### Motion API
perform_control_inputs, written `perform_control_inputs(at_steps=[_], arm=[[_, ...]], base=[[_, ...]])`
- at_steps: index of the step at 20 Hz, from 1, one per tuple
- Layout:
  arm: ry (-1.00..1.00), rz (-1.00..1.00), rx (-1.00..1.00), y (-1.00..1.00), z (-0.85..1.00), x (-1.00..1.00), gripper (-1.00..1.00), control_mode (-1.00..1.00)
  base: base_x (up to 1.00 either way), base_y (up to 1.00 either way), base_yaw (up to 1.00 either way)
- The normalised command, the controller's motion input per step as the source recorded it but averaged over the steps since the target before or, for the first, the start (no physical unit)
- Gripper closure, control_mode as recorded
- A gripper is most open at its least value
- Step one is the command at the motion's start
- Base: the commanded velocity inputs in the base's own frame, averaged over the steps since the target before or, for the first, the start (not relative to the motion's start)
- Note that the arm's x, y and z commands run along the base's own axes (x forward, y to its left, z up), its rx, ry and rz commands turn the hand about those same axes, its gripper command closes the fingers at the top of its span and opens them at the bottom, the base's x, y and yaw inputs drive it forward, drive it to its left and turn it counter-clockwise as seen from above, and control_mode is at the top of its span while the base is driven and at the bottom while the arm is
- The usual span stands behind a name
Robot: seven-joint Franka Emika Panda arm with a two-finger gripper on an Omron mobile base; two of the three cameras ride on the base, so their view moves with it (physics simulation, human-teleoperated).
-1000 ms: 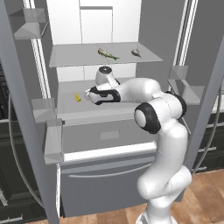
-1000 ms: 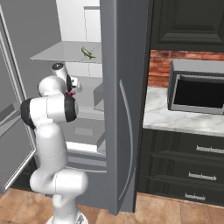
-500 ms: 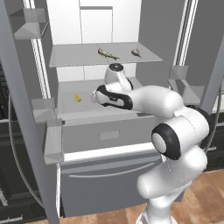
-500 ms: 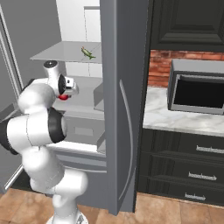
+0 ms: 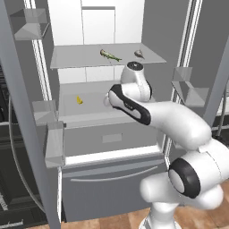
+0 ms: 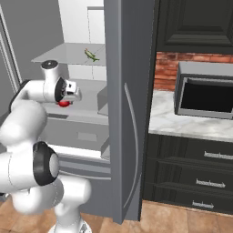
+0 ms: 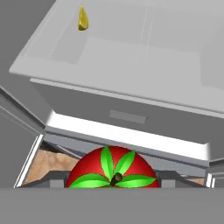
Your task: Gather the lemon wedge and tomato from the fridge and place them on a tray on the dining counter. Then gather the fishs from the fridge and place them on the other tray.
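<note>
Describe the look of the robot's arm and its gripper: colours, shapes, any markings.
The arm is glossy white, built of thick rounded segments, with dark grey to black bands and round caps at the joints. The gripper is a small boxy white head with dark details on its face. No cables or markings can be made out.

The tomato point(image 7: 111, 173) is gleaming glossy red (leafy green top), the fridge point(image 5: 116, 188) is showing matt grey steel.

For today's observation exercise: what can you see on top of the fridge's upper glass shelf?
On the upper shelf lie two things: an olive fish and a small grey teardrop-shaped item. The shelf's right part is covered in the right base view by the fridge door.
</note>
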Motion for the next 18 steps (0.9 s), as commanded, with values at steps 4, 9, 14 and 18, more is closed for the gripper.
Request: perform_control_inputs(at_steps=[4, 9, 14, 18], arm=[[0.02, 0.00, 0.01, -0.08, 0.29, -0.81, 1.00, -1.00], [0.00, 0.00, 0.00, 0.00, 0.02, -0.92, 1.00, -1.00], [0.00, 0.00, 0.00, -0.02, -0.06, -0.70, 1.00, -1.00], [0.00, 0.00, 0.00, -0.09, -0.12, -0.34, 1.00, -1.00]], base=[[0.00, 0.00, 0.00], [0.00, 0.00, 0.00], [0.00, 0.00, 0.00], [0.00, 0.00, 0.00]])
